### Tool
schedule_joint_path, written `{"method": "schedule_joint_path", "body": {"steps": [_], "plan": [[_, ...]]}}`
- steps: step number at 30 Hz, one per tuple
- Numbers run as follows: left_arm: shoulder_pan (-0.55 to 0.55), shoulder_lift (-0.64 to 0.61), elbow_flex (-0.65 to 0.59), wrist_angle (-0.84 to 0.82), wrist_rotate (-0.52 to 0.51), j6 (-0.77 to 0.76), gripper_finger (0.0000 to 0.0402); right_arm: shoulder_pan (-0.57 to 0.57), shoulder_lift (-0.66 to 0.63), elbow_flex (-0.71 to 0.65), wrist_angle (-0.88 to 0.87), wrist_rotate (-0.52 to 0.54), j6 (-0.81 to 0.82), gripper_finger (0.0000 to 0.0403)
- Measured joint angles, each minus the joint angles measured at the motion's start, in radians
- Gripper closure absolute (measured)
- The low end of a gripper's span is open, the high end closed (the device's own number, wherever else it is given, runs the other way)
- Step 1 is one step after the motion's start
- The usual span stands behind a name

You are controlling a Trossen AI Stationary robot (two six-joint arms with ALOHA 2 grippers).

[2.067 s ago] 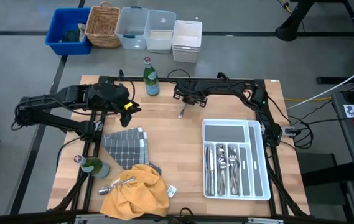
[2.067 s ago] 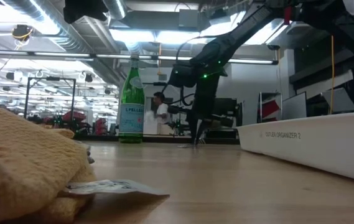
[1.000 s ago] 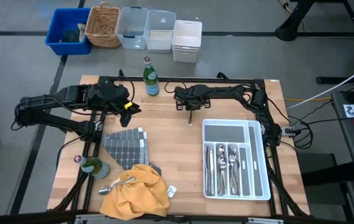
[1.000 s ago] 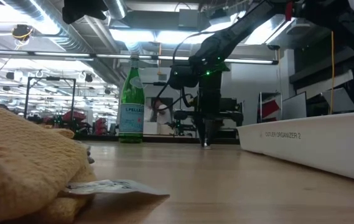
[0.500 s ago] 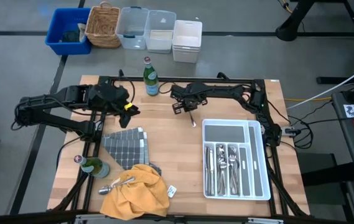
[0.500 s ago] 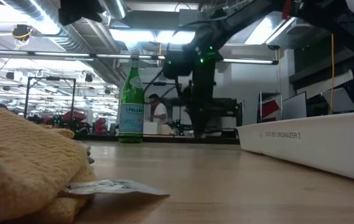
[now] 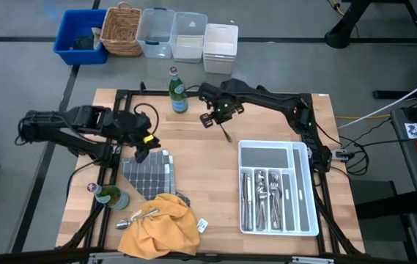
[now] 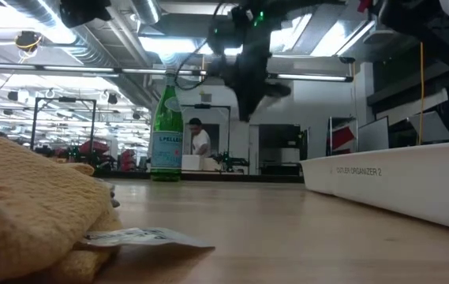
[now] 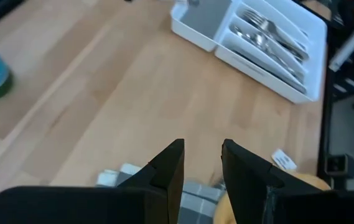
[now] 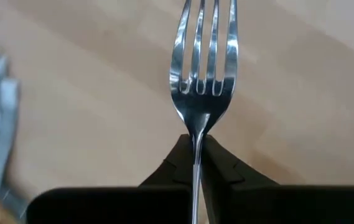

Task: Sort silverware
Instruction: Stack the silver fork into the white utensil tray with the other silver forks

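One fork [image 10: 203, 68] sits clamped by its neck in the right end effector [image 10: 195, 163], tines forward, lifted above the far middle of the tabletop [image 7: 201, 158] near the bottle [image 7: 176, 92]. Bare wood lies between it and the tray [image 7: 308, 192]. The left end effector [image 9: 200, 167], fingers parted and empty, hovers over the grey mat [image 7: 148, 173].

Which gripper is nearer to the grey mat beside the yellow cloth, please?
Left. The left gripper hangs at the grey mat's far edge; the right gripper, holding a fork, is well off toward the white tray.
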Motion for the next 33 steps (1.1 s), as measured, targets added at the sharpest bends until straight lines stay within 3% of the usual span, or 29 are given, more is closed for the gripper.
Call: {"method": "schedule_joint_path", "body": {"steps": [7, 11, 18, 33], "plan": [[-0.091, 0.000, 0.000, 0.010, -0.011, -0.002, 0.0306, 0.050, -0.003, 0.195, -0.259, -0.073, -0.020, 0.0390], [-0.132, 0.000, -0.002, 0.030, -0.043, -0.014, 0.0306, 0.113, -0.036, 0.212, -0.253, -0.116, 0.009, 0.0389], [-0.189, 0.006, -0.052, 0.100, -0.047, -0.027, 0.0306, 0.266, -0.099, 0.195, -0.249, -0.084, 0.100, 0.0389], [-0.345, 0.005, -0.163, 0.153, -0.035, -0.018, 0.0306, 0.686, -0.174, 0.190, -0.249, 0.120, 0.702, 0.0389]]}}
